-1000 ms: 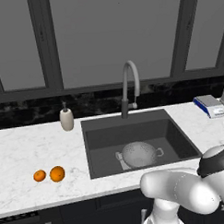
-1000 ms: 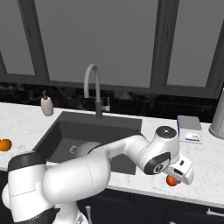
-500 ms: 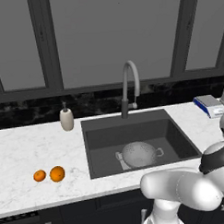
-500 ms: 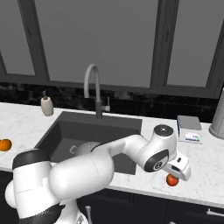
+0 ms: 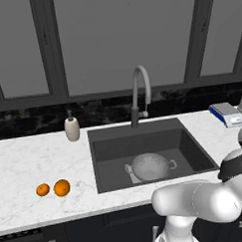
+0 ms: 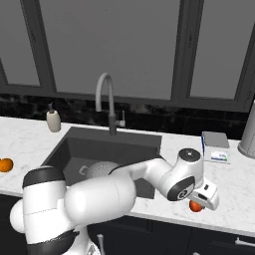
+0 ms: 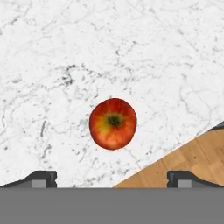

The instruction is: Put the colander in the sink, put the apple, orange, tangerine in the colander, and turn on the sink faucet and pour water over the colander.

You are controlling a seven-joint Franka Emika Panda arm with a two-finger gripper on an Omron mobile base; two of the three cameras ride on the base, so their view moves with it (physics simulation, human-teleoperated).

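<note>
Apple (image 7: 113,124) lying on marble counter (image 7: 65,52), mid-frame in hand view, near counter edge; gripper (image 7: 112,177) hovering above, fingers spread wide, touching nothing; colander (image 5: 149,166) sitting in sink (image 5: 194,149), centre of left base view; orange (image 5: 61,187) and tangerine (image 5: 43,189) sitting lower left.

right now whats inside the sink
The colander sits on the floor of the sink, with no fruit in its bowl. In the right base view the arm covers much of the basin.

In the right base view the hand covers only the top of the apple (image 6: 195,206); the arm hides part of the colander (image 6: 97,170).
</note>
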